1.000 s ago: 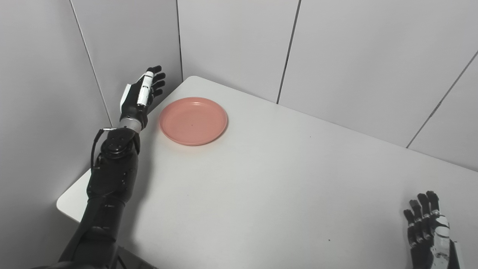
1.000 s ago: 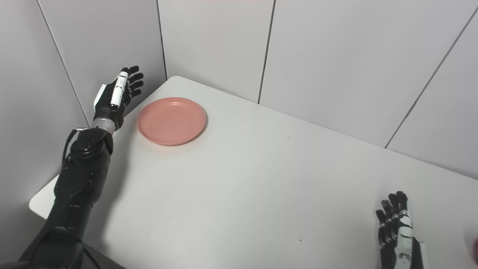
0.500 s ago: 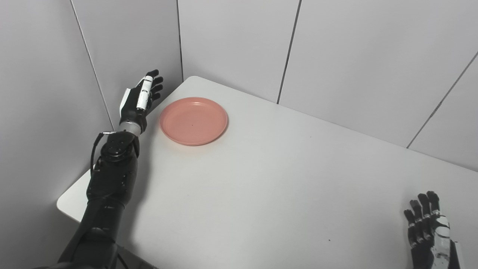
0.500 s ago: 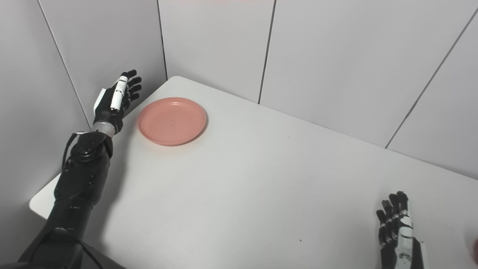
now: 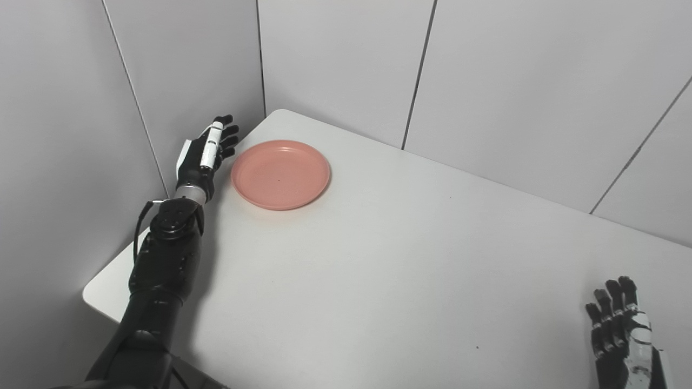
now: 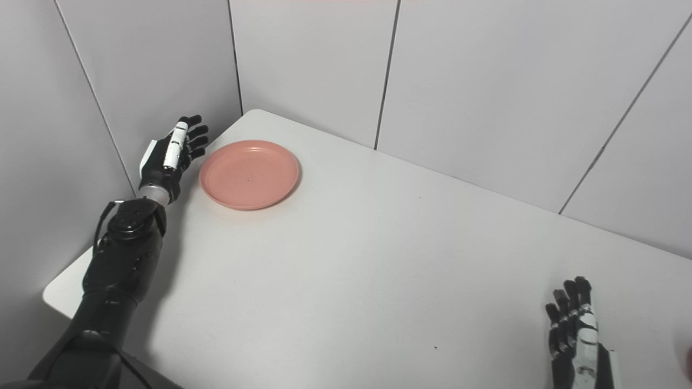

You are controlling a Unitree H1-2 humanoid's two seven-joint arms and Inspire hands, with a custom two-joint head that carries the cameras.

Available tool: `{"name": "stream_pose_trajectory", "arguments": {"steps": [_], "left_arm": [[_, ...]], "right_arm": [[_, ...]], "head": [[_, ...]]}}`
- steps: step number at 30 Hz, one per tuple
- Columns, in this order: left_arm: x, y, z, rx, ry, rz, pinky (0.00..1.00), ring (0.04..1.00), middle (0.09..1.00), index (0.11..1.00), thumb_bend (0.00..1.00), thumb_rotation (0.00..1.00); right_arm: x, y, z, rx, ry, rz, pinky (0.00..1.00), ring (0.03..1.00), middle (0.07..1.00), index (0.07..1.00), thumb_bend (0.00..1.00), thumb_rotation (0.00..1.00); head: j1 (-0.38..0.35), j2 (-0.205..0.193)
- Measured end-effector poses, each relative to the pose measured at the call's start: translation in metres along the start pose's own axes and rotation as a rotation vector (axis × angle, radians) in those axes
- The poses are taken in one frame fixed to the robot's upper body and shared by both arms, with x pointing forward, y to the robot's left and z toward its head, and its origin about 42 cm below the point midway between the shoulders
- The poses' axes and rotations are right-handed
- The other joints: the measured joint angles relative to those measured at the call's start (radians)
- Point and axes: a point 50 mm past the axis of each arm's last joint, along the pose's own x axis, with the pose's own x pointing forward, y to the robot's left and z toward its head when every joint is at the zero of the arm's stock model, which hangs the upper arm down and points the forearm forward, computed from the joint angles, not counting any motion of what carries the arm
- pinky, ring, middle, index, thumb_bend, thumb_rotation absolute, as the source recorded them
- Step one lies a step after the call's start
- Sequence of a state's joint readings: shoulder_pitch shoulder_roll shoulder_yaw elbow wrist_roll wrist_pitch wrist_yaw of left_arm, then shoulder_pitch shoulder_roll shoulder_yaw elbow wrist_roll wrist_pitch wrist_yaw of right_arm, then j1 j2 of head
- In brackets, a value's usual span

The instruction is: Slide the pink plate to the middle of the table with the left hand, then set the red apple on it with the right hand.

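Pink plate point(image 5: 280, 174): lying flat near the far left corner of the white table point(image 5: 378, 281), well short of the middle, nothing on it. Left hand point(image 5: 206, 152): I am holding it open and empty just beside the plate's left rim, fingers extended, seemingly not touching; I judge this placement is setting up a push on the outer edge toward the centre. Right hand point(image 6: 576, 335): I am resting it open and empty at the near right, well apart, waiting its turn. Red apple point(image 6: 689, 361): showing only as a reddish sliver at the right eye view's edge, beside that hand.
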State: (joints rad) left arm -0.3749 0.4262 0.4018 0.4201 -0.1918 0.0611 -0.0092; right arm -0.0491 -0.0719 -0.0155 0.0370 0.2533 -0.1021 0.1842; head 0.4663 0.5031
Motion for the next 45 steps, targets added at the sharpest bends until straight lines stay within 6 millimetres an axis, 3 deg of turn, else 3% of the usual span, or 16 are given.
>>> {"name": "stream_pose_trajectory", "arguments": {"steps": [21,27,45], "left_arm": [[-0.001,-0.004,-0.014,-0.007,0.02,0.0,0.9,0.881,0.876,0.86,0.31,1.0],[-0.001,-0.003,-0.017,-0.007,0.022,0.007,0.94,0.927,0.92,0.899,0.33,1.0],[0.017,-0.012,-0.02,-0.021,0.021,0.02,0.96,0.95,0.946,0.931,0.34,1.0]], "right_arm": [[0.0,0.0,0.001,0.007,-0.004,-0.002,1.0,1.0,1.0,1.0,0.2,1.0],[0.0,0.0,0.001,0.008,-0.004,-0.002,1.0,1.0,1.0,1.0,0.19,1.0],[-0.002,-0.001,0.002,0.004,-0.006,-0.006,1.0,1.0,1.0,1.0,0.2,1.0]], "head": [[-0.002,0.0],[-0.003,-0.002],[-0.005,-0.005]]}}
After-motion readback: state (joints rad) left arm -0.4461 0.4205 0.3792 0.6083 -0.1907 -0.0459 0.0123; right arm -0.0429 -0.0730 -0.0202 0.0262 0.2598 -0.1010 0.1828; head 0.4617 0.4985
